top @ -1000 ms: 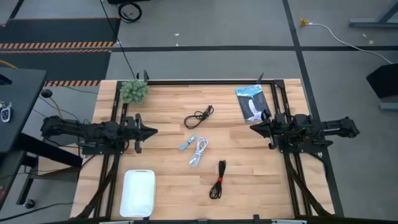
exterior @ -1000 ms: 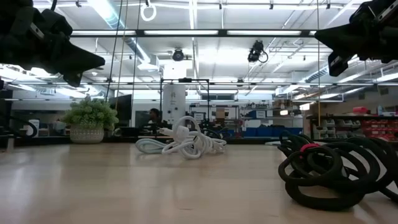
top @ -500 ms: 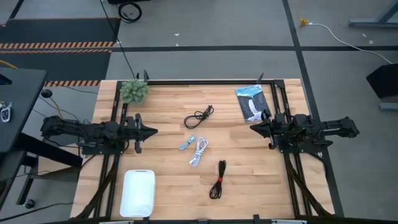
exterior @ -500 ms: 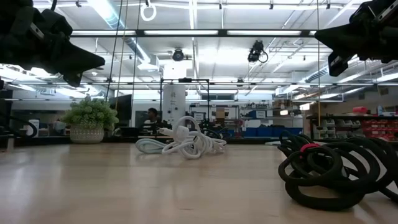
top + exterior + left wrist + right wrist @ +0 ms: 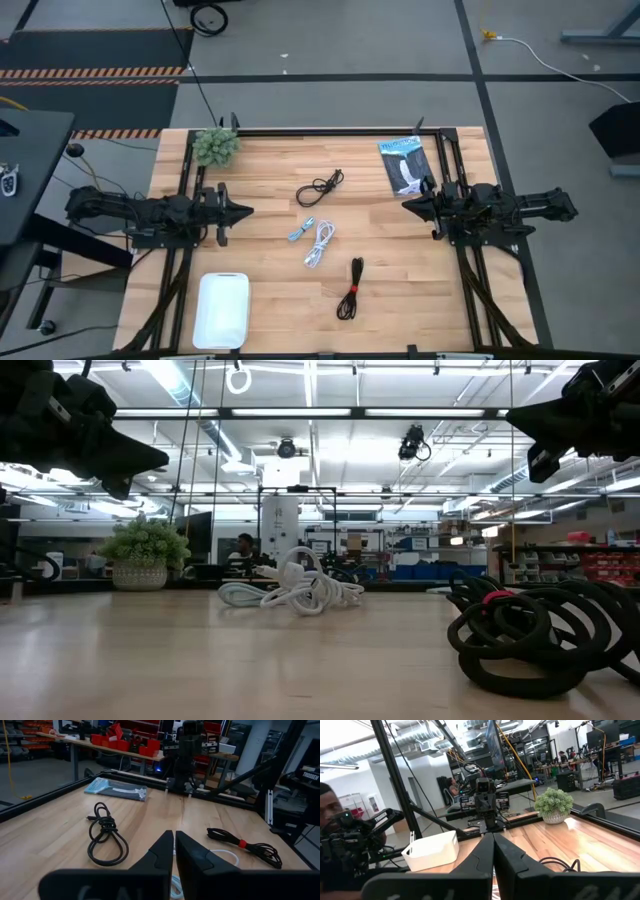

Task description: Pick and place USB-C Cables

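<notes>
Nothing has moved since earlier. My left gripper (image 5: 243, 211) and right gripper (image 5: 408, 204) hover at opposite worktop (image 5: 260, 300) edges, fingers closed, empty. Four cables mid-worktop (untouched): two black cables (image 5: 321, 186) (image 5: 349, 288), one white cable (image 5: 319, 243), one blue-grey cable (image 5: 300, 230).

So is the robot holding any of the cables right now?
No, nothing is held. The left gripper and right gripper are both shut and empty, up off the table at its sides. All four cables lie on the table between them.
</notes>
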Robot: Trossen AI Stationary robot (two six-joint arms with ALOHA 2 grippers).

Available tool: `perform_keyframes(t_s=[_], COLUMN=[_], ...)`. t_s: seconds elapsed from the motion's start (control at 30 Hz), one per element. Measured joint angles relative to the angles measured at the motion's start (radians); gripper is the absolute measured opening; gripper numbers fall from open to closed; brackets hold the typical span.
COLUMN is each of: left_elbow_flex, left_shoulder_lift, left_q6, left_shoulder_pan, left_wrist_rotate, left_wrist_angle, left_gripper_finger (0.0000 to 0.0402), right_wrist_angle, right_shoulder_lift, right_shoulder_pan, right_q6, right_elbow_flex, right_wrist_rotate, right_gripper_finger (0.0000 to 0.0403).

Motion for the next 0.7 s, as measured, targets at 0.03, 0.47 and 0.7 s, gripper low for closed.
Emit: perform_keyframes(t_s=[0.03, 0.47, 0.7], left_elbow_flex=[0.000, 0.000, 0.000], left_shoulder_lift=[0.000, 0.000, 0.000], left_q6=[0.000, 0.000, 0.000], left_shoulder_pan=[0.000, 0.000, 0.000], left_wrist_rotate=[0.000, 0.000, 0.000], left_wrist_angle=[0.000, 0.000, 0.000], left_gripper_finger=[0.0025, 0.0025, 0.0025], right_wrist_angle=[0.000, 0.000, 0.000], right_shoulder_lift=[0.000, 0.000, 0.000], right_shoulder_pan=[0.000, 0.000, 0.000], right_q6=[0.000, 0.000, 0.000], right_elbow_flex=[0.000, 0.000, 0.000], right_wrist_rotate=[0.000, 0.000, 0.000], right_gripper_finger=[0.0012, 0.0012, 0.0012])
